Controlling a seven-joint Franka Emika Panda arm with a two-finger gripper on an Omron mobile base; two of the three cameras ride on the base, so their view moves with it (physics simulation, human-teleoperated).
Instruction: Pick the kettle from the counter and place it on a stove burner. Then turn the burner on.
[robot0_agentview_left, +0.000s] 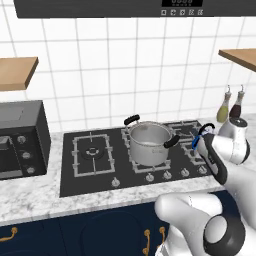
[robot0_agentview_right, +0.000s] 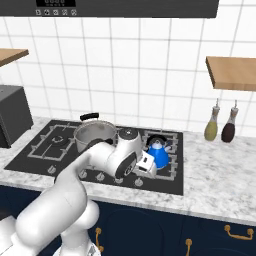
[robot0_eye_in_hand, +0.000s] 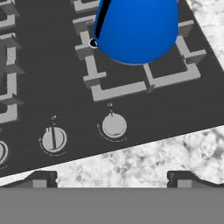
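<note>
while i hang over the front edge of the counter (robot0_agentview_right: 220, 170), its marbled stone runs under me and round the black glass cooktop (robot0_agentview_right: 30, 155). on that cooktop the big steel pot (robot0_agentview_left: 148, 142) sits on the middle burner, well to the left of where i am working.

further right, the kettle (robot0_agentview_right: 159, 154) stands upright on the stove burner (robot0_eye_in_hand: 131, 87) at the right end of the cooktop, blue body resting on the grey grate, black handle arched over the top. from my hand camera the kettle (robot0_eye_in_hand: 136, 28) sits up ahead of me and beyond the knobs, clear of my fingers, nothing touching it.

my gripper (robot0_eye_in_hand: 113, 177) is spread wide and holding nothing; one fingertip (robot0_eye_in_hand: 41, 178) shows low on the left and the other low on the right, both over the pale stone strip in front of the cooktop.

between my fingertips and the kettle lies the row of silver knobs: one knob (robot0_eye_in_hand: 114, 125) nearly straight ahead, just below the kettle's grate, and a second knob (robot0_eye_in_hand: 53, 139) to its left, with a dark bar across its face.

two bottles (robot0_agentview_right: 220, 125) stand by the wall on the right.
</note>
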